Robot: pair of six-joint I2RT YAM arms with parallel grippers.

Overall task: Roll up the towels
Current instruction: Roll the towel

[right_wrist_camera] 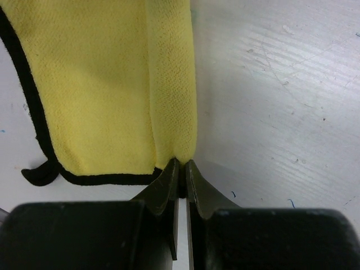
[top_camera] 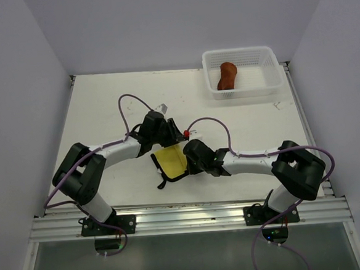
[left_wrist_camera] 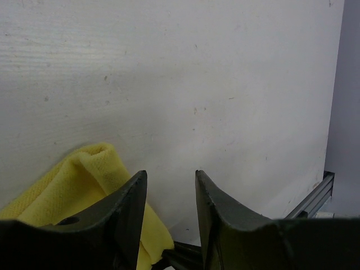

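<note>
No text, label, brand, number or sign could be read in any of the views.
</note>
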